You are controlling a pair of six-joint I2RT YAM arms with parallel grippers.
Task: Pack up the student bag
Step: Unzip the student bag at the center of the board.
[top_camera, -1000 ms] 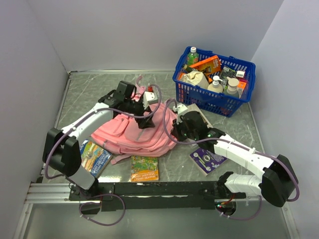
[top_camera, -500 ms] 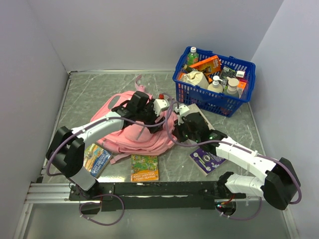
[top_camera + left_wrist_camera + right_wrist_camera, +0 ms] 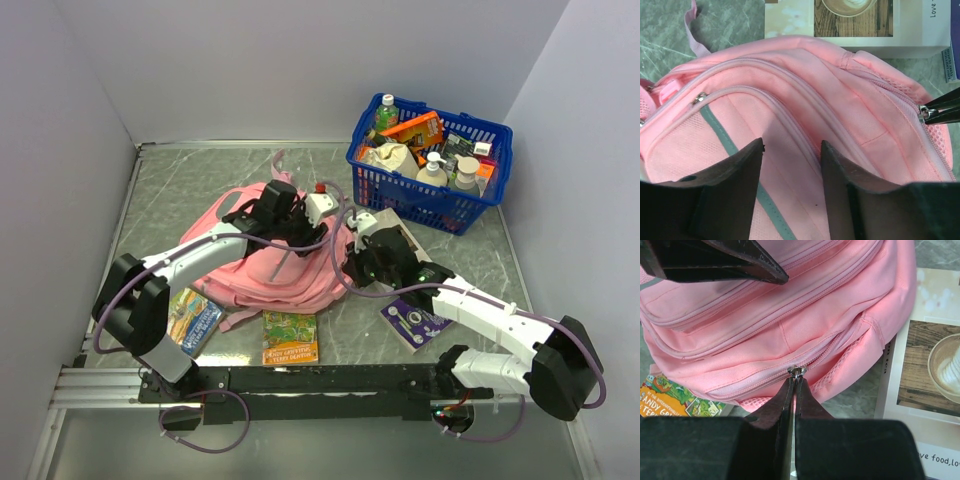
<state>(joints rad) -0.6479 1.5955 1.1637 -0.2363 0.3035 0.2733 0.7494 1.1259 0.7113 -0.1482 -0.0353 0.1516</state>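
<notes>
Right gripper (image 3: pixel 796 378) clamped on zipper pull (image 3: pixel 797 371) of pink backpack (image 3: pixel 790 315); left gripper (image 3: pixel 791 145) jaws apart over its fabric. Risk: pull slips free, or unanchored backpack drags along.

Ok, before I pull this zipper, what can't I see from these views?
Left wrist: whether the left gripper touches the student bag; its fingers block the contact.
Top: the zipper pull held by the right gripper, hidden under that arm's wrist.
Right wrist: the white book, title cut off at the edge.
Top: labels in the blue basket, too small.
</notes>
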